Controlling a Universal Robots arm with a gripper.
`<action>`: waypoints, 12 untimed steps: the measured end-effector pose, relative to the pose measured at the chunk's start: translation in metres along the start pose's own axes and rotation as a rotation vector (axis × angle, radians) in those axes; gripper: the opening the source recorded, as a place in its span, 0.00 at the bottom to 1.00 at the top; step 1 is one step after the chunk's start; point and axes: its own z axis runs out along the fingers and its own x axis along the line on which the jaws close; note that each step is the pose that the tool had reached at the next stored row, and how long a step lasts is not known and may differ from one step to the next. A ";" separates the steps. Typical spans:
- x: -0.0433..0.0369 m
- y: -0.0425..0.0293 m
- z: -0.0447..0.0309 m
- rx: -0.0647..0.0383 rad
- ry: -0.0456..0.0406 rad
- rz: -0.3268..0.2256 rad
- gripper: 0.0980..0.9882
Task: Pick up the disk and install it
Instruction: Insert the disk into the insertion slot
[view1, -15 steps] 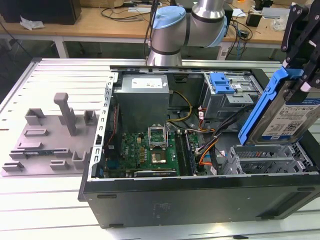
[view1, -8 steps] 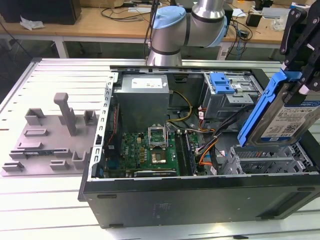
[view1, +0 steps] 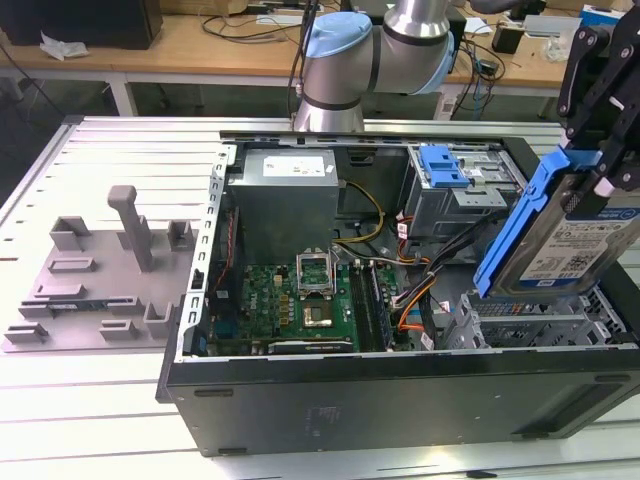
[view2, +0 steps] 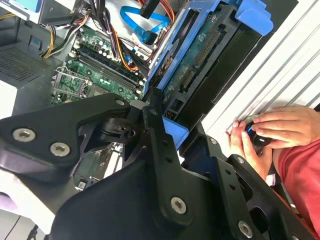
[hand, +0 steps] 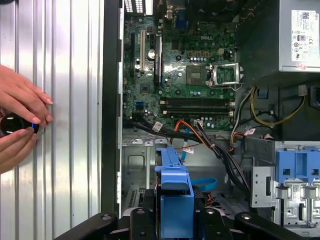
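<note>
We judge the pick-up done and the installing step in hand. The hand (view1: 592, 168) is closed on the disk (view1: 568, 240), its black fingers pinching the upper end of the blue carrier bracket from both sides. The disk is clear of everything else. It hangs tilted, nearly on edge, with its label toward the exterior camera.

We place everything by the open computer case (view1: 400, 400), which lies on its side on the ribbed metal table (view1: 100, 430). The disk is above the case, over the end at the exterior view's right. There it is directly over the grey drive cage (view1: 535, 325) inside the case and not touching it. In the first wrist view the carrier shows edge-on, with the cage below it and the motherboard (hand: 190, 75) further inside the case.

Cables (hand: 210, 140) run across the case interior close beside the cage. As we see it, seating the disk calls for squaring its tilt to the cage opening and keeping the carrier's edges clear of those cables. We cannot tell which way the cage's slot runs.

Outside the case wall, a person's fingers (hand: 25, 100) rest on the table around a small black round device (hand: 12, 125), well apart from the disk.
</note>
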 end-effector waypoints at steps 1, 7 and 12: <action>0.0003 0.0000 0.0007 0.000 -0.0001 0.000 0.30; 0.0020 -0.0001 0.0037 0.000 0.0000 0.000 0.30; 0.0043 -0.0008 0.0064 0.000 -0.0003 0.000 0.30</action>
